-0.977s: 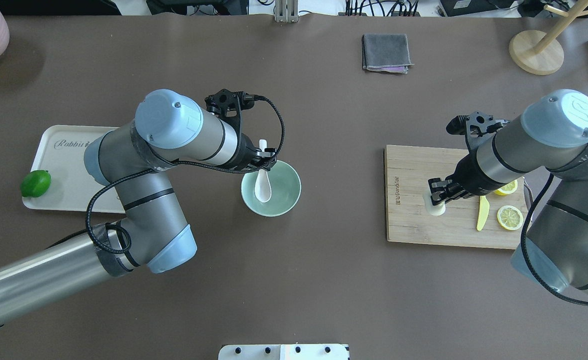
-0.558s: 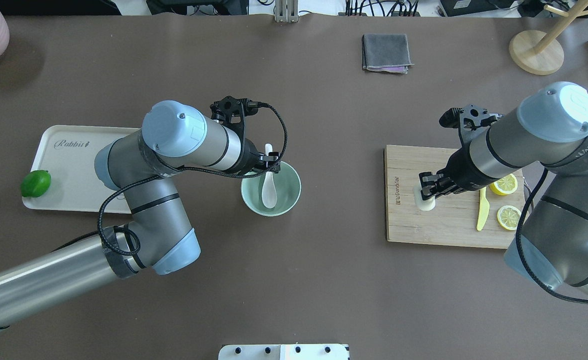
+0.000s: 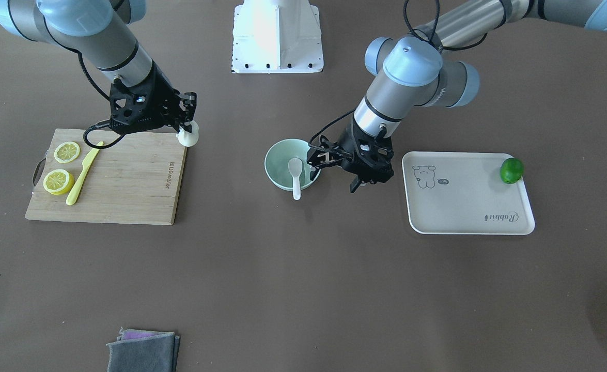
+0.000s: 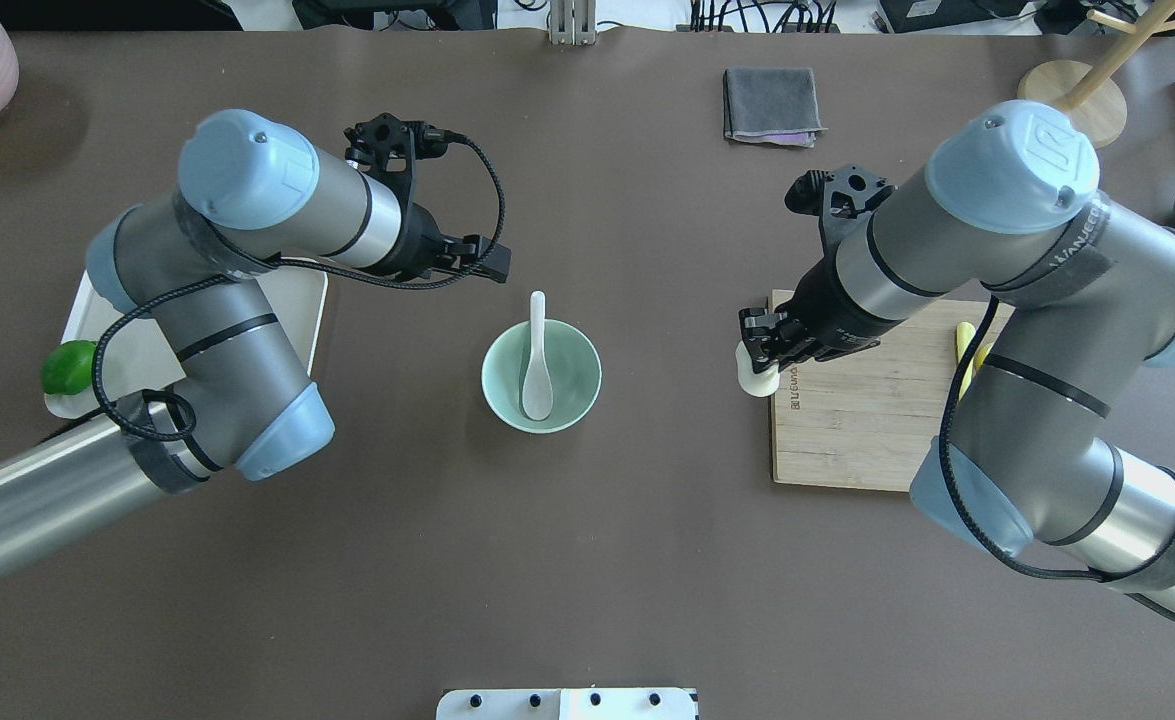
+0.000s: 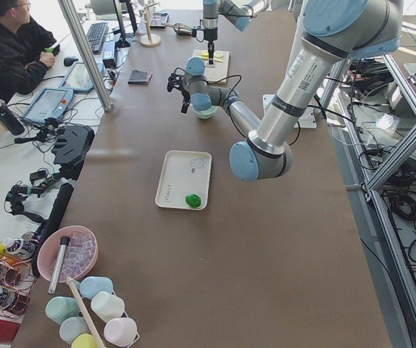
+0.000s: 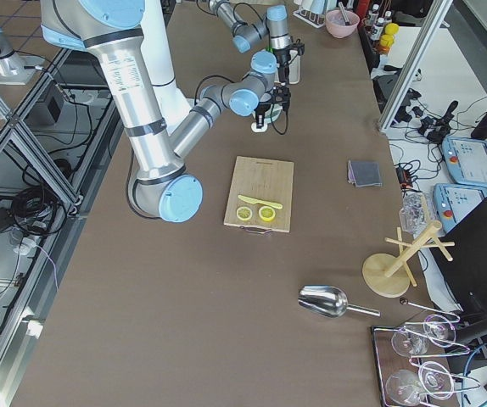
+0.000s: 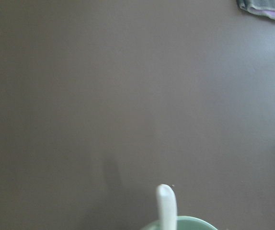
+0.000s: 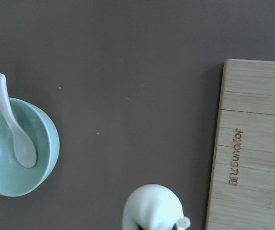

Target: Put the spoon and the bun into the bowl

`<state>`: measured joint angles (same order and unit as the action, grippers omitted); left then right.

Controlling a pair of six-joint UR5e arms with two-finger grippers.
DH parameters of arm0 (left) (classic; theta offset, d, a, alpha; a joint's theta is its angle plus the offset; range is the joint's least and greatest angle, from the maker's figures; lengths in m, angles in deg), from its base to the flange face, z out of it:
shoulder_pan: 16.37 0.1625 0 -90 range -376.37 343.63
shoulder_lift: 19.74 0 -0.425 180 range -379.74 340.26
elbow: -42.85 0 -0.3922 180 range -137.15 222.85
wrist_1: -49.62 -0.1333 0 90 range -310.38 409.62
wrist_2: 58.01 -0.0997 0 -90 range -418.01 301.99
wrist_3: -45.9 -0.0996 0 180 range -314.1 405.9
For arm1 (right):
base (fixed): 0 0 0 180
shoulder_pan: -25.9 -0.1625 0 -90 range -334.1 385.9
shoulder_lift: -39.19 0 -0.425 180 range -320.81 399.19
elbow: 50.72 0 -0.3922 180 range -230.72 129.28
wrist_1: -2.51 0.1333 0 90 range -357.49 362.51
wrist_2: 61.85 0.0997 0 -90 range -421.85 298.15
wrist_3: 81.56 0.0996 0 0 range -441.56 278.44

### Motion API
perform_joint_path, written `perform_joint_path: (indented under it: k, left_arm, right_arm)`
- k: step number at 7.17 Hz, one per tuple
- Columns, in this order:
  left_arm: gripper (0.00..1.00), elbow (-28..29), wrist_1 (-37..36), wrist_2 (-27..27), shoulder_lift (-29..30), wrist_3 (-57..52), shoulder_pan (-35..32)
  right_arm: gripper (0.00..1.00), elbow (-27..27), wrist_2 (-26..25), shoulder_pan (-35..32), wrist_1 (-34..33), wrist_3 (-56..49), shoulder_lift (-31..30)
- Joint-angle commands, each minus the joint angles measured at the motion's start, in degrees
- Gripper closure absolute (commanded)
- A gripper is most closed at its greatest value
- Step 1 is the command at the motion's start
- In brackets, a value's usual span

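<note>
The bun [image 4: 757,378] hangs in the right tool [image 4: 762,350], whose jaws are closed on its sides. It is over the end of the cutting board [image 4: 847,440] that looks toward the middle of the desk [image 4: 587,560]. I judge the bun to be light and soft. A gentle squeeze low on its round body seems safer than a pinch on the pleated peak, which could dent.

The bowl [image 4: 589,385] stands near the middle of the desk, well apart from the bun. In it lies only the spoon [image 4: 537,385], with the scoop at the bottom and the handle leaning over the rim toward the edge away from the robot. The spoon looks glossy and stiff, and is probably slippery.

The left tool [image 4: 495,262] is near the bowl, jaws apart and empty. The tray [image 3: 468,206] toward the desk's left end carries a lime [image 3: 511,170].
</note>
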<state>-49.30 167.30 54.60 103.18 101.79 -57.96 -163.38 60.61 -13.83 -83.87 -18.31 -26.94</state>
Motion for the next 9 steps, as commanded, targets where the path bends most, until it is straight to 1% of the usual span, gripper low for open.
perform_joint_path:
  k: [1, 2, 3, 4, 5, 6, 8, 9]
  left_arm:
    - [0.02, -4.96, -4.64, 1.3, -8.28, -14.82, -8.38]
    - [0.02, -5.84, -2.82, 1.65, -12.57, -14.93, -10.25]
    - [0.02, -6.37, -2.37, 1.48, -15.23, -15.02, -12.01]
    - [0.02, -6.64, -1.93, 1.74, -17.52, -18.06, -13.85]
    - [0.02, -6.73, -1.92, 1.91, -20.15, -22.53, -16.83]
    - [0.02, -6.73, -1.84, 2.0, -21.92, -24.4, -19.73]
    - [0.02, -6.73, -1.75, 2.0, -24.38, -24.78, -21.86]
    - [0.02, -6.91, -1.75, 2.0, -26.31, -24.78, -22.31]
  right_arm:
    - [1.0, 2.51, -3.35, 2.72, -0.11, 0.83, 5.89]
    - [1.0, 6.62, -5.02, 3.95, 0.16, 2.92, 10.53]
    - [1.0, 9.18, -6.78, 4.83, 0.16, 3.98, 13.19]
    - [1.0, 11.12, -8.53, 5.71, 0.34, 4.08, 14.7]
    - [1.0, 13.49, -9.6, 6.33, 1.9, 4.69, 16.19]
    - [1.0, 14.9, -10.13, 6.68, 4.44, 6.44, 16.64]
    - [1.0, 17.1, -13.37, 8.87, 5.52, 7.33, 18.57]
    - [1.0, 19.29, -14.86, 9.41, 5.52, 7.33, 20.41]
